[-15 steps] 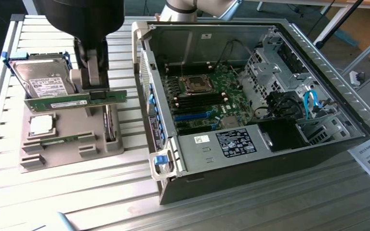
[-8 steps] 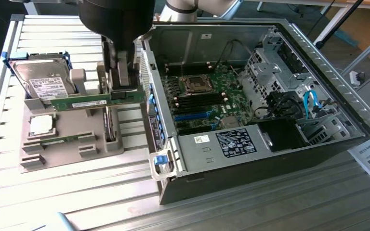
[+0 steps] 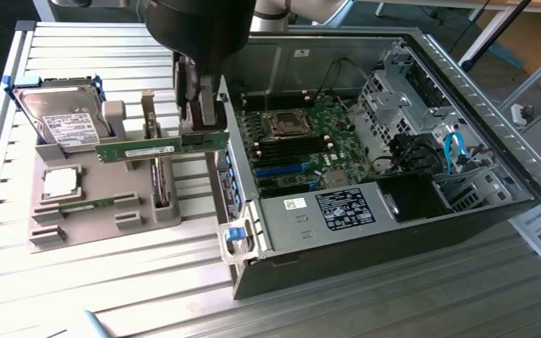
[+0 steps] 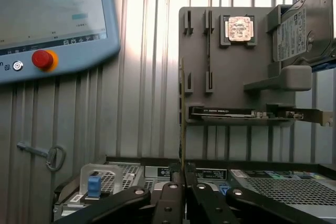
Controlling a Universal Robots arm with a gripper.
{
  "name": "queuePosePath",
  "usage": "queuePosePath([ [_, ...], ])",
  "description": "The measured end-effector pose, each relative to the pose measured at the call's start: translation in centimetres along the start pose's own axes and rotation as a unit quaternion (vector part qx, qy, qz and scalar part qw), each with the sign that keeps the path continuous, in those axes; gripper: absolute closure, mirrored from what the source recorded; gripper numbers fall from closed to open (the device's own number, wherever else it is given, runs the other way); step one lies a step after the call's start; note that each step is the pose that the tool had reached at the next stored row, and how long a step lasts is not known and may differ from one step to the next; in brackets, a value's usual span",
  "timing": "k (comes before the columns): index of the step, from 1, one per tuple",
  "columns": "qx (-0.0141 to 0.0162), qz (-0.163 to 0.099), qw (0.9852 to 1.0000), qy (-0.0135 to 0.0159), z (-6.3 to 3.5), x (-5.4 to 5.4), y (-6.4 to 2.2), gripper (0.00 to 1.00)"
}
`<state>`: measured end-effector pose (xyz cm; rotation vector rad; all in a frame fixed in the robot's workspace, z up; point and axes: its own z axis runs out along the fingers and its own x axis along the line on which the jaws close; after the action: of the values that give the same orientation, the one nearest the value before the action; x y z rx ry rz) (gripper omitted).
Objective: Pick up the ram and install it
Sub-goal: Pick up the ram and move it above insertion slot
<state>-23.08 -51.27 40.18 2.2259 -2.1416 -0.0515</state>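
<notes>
The ram (image 3: pixel 144 150), a long green stick with a white label, hangs level in the air above the grey parts tray (image 3: pixel 92 225). My gripper (image 3: pixel 203 132) is shut on the end of the stick nearest the computer case (image 3: pixel 393 218), just outside the case's side wall. In the wrist view the ram (image 4: pixel 182 119) appears edge-on as a thin line rising from between the black fingers (image 4: pixel 170 195), with the gripper (image 4: pixel 183 179) clamped on it. The motherboard's memory slots (image 3: pixel 294 149) lie inside the open case, to the exterior view's right of the gripper.
The tray holds a silver hard drive (image 3: pixel 64 116), a square processor (image 3: pixel 61 182), a second green stick (image 3: pixel 92 204) and an upright expansion card (image 3: pixel 161 179). A teach pendant (image 4: pixel 52 19) with a red button and a small key (image 4: pixel 48 155) lie on the slatted table.
</notes>
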Motion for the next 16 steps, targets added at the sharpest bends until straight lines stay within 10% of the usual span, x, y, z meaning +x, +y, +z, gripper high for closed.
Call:
queuePosePath([
  [6, 0.0068, -0.005, 1.0000, -0.0004, 0.00, 0.00, -0.01, 0.88],
  [16, 0.0068, 0.000, 1.0000, -0.0008, 0.00, 0.05, 0.00, 0.88],
])
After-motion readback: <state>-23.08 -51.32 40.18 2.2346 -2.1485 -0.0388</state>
